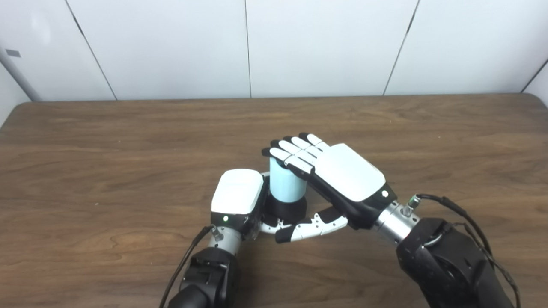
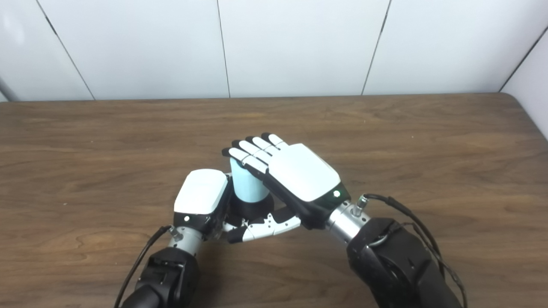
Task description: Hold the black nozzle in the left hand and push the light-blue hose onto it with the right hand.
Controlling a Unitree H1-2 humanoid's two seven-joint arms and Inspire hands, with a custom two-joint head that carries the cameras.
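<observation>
Left eye: left hand [image 1: 238, 192] grips the black nozzle [image 1: 287, 208] just above the table [image 1: 85, 171], light-blue hose [image 1: 286, 184] upright on it; right eye: right hand [image 2: 299, 173], fingers flat, presses the hose top ungripped, so an off-axis push may tilt it.

Both views look down from the robot's head, angled forward over the wooden table [image 1: 128, 141] toward the white panelled wall [image 1: 325, 42] that fills the top of each frame. The cameras sit close to the work, with both arms entering from the bottom edge. The two views share nearly the whole scene; in the right eye view everything lies further left, and a side wall [image 2: 533, 90] shows more at the right edge.
</observation>
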